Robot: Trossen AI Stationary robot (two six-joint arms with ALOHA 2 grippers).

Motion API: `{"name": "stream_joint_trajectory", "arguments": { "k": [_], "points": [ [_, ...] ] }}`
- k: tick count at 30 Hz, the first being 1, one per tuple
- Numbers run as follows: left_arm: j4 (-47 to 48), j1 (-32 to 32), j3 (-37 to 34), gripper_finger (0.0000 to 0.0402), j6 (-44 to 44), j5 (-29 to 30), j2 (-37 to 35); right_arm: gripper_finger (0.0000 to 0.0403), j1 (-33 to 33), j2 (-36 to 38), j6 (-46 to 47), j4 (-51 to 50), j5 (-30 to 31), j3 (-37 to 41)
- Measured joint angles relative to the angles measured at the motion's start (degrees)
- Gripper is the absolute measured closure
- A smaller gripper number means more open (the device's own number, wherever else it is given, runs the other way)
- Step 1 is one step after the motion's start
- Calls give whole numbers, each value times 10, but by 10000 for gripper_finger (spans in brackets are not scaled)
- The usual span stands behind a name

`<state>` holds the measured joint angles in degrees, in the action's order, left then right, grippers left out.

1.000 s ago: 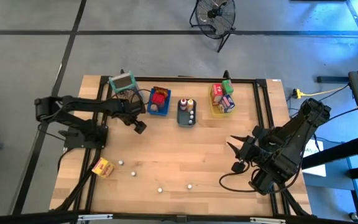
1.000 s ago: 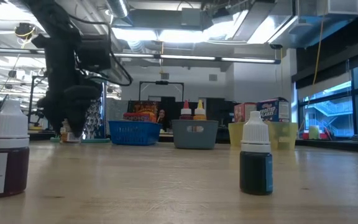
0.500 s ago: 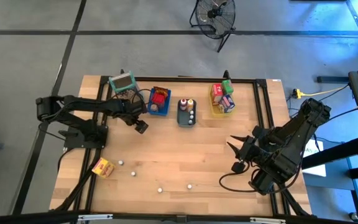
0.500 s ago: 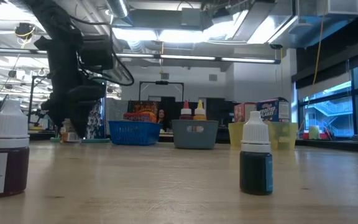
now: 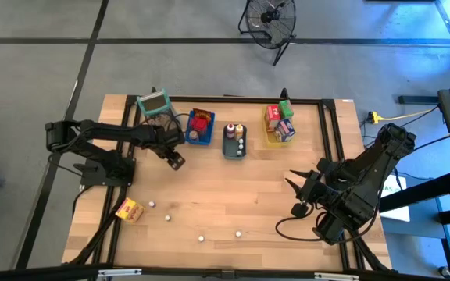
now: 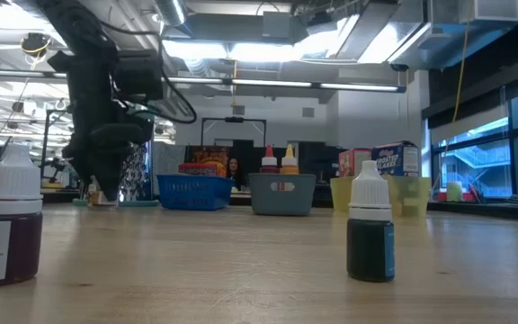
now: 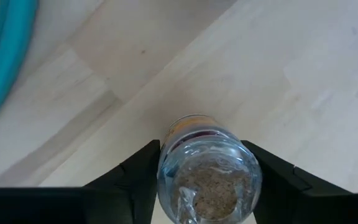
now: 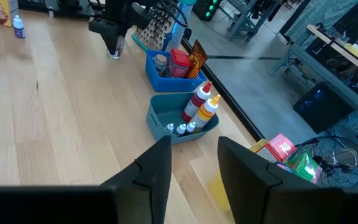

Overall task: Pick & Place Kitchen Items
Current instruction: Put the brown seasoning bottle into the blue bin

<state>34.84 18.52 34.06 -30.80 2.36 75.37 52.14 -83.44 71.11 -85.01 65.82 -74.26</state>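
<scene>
A small clear jar (image 7: 207,174) with brown grains inside stands on the wood table near the blue tray (image 5: 199,127). My left gripper (image 5: 176,160) is above it, pointing steeply down, its fingers closed against the jar's two sides. The right wrist view shows the jar (image 8: 114,53) under that gripper. My right gripper (image 5: 294,195) hangs open and empty above the table's right part. A yellow-orange carton (image 5: 129,209) and several tiny white-capped bottles (image 5: 167,218) lie on the near left of the table. My left gripper pinches the jar's glass wall (image 7: 166,168) between its two fingers, one on each side. The fingers come from above, pointing down. The jar stands on the table under them; its foot is hidden by the jar itself.
Along the far side stand a mesh basket (image 5: 155,105), the blue tray, a grey tray (image 5: 233,140) with bottles, and a yellow tray (image 5: 279,125) with cartons. Two white-capped bottles (image 6: 9,225) (image 6: 370,229) stand close to the low camera. Bare wood lies mid-table.
My left gripper has stayed over the jar and its fingers have closed in on the jar's sides. The jar has not moved.
</scene>
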Motion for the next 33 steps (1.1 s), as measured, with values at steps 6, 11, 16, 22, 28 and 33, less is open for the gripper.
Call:
{"name": "stream_joint_trajectory", "arguments": {
  "k": [6,11,16,22,28,33],
  "points": [
    [4,-26,6,211,1,-29,1,270,0,0,0,0,2,0],
    [9,-65,43,209,2,-30,1,270,0,0,0,2,2,0],
    [15,-88,110,211,28,-12,1,270,0,0,0,3,1,0],
    [19,-68,190,208,69,26,1,270,0,0,0,3,1,0],
    [19,-27,236,211,80,32,17,270,0,0,0,2,2,0],
    [22,-6,262,210,99,26,78,270,-5,0,0,2,4,0]
  ]
}}
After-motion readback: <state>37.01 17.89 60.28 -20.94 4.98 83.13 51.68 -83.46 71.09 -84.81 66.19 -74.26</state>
